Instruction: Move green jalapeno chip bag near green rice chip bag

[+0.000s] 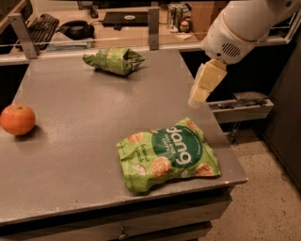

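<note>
The green jalapeno chip bag (114,60) is a small, yellowish green, wrinkly bag lying at the far middle of the grey table (80,117). The green rice chip bag (168,154) is the larger bright green "dang" bag lying flat near the table's front right corner. My gripper (197,98) hangs from the white arm (244,23) above the table's right edge, between the two bags. It is well right of and nearer than the jalapeno bag and holds nothing.
An orange (17,119) sits at the table's left edge. A rail with two metal posts (153,27) runs along the far edge. Beyond it a desk holds a keyboard (41,24) and cans (177,11). A metal bracket (242,107) sticks out right of the table.
</note>
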`<state>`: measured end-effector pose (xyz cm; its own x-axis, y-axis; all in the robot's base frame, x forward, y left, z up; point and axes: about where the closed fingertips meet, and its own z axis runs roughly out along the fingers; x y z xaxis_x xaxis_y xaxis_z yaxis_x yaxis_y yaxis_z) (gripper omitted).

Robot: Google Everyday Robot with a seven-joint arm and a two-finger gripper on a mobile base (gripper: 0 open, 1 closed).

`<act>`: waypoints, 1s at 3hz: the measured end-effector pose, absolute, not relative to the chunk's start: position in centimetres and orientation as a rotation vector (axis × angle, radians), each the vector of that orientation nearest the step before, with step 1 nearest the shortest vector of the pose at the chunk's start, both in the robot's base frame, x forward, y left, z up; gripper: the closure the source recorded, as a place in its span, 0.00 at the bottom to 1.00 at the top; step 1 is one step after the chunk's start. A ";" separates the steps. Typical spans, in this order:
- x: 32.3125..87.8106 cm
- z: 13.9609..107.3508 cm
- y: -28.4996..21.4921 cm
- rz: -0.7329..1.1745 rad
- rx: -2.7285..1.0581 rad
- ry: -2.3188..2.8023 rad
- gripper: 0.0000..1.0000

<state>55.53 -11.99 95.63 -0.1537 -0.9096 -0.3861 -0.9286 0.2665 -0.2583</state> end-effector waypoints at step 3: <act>70.0 94.4 4.6 0.214 -1.538 1.807 0.00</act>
<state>70.00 4.63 94.35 -0.0065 -0.7832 -0.6217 -0.9067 0.2668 -0.3266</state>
